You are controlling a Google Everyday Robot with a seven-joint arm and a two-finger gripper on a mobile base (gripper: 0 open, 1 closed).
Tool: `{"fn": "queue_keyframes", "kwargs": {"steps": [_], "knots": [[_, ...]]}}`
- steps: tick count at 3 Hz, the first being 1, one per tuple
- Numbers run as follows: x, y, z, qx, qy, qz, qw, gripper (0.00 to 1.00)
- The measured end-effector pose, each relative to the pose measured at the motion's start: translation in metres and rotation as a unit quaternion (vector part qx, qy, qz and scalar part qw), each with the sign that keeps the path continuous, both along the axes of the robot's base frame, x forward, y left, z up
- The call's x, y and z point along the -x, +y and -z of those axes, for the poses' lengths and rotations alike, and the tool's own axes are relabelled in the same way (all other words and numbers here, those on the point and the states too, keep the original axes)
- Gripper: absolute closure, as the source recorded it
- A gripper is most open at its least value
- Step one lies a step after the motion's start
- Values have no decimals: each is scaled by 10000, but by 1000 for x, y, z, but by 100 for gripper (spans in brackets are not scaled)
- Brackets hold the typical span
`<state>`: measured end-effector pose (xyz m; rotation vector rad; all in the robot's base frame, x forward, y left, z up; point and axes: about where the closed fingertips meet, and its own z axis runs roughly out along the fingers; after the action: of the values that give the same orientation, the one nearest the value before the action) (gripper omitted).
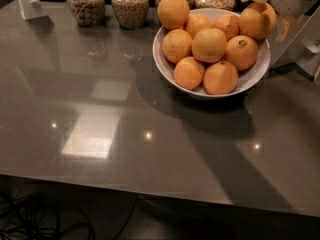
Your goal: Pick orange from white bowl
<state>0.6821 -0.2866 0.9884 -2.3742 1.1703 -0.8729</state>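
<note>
End effector (269, 11), reaching in at the far right rim of the white bowl (161, 64) on the counter (100, 134), clamps the orange (254, 23) between both fingers, apparently across its width, so it can lift clear of neighbouring fruit.
</note>
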Motion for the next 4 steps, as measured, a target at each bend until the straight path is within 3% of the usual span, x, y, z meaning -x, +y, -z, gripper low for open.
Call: {"fn": "queue_keyframes", "kwargs": {"steps": [1, 3, 4], "knots": [[-5, 7, 0, -7, 0, -120, 9999, 29], [3, 10, 8, -27, 198, -214, 9996, 71], [7, 8, -1, -230, 178, -223, 9993, 93]]}}
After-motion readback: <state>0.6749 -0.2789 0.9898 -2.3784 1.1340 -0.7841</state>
